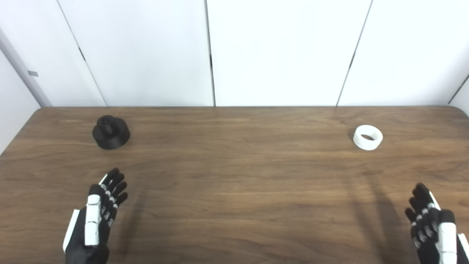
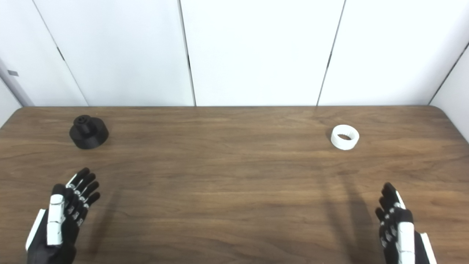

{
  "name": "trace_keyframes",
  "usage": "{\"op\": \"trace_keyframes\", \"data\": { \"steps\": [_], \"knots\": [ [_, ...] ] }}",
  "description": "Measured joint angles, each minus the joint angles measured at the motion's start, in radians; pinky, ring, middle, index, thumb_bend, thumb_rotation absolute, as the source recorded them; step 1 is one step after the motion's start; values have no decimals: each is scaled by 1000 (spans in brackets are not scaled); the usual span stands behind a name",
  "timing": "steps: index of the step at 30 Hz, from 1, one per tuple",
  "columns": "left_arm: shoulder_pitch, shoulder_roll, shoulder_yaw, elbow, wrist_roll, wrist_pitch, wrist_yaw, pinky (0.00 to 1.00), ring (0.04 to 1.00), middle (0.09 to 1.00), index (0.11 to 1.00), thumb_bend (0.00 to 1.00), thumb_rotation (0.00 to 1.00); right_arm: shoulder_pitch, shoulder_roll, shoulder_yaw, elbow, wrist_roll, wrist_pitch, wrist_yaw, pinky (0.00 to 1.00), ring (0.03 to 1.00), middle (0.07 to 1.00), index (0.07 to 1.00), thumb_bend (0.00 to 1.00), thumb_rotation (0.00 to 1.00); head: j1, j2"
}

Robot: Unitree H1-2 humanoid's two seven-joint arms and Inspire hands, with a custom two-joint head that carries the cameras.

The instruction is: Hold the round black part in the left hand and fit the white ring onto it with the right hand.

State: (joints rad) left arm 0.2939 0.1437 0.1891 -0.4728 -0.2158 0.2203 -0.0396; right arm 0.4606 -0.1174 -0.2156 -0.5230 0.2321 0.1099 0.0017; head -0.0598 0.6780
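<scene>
The round black part point(image 1: 111, 132) is seen straight ahead of the empty, spread left robot hand point(image 1: 97, 216); the white ring point(image 1: 368, 137) lies beyond the equally open right robot hand point(image 1: 432, 223).

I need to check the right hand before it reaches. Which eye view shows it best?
The right eye view: the right hand sits whole and open inside the frame. In the left eye view it sits against the right edge, partly cut off.

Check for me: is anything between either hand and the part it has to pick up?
Nothing visible. Bare table lies between the left hand and the round black part, and between the right hand and the white ring. Both hands are open.
</scene>
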Motion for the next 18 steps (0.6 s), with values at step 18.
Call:
{"op": "trace_keyframes", "data": {
  "steps": [18],
  "knots": [
    [-16, 1, -19, 0, 29, 0, 5, 881, 897, 916, 912, 560, 924, -37, -9, 33, 44, -5, 12, 22, 993, 1000, 1000, 984, 516, 1000, 20, -5]
  ]
}}
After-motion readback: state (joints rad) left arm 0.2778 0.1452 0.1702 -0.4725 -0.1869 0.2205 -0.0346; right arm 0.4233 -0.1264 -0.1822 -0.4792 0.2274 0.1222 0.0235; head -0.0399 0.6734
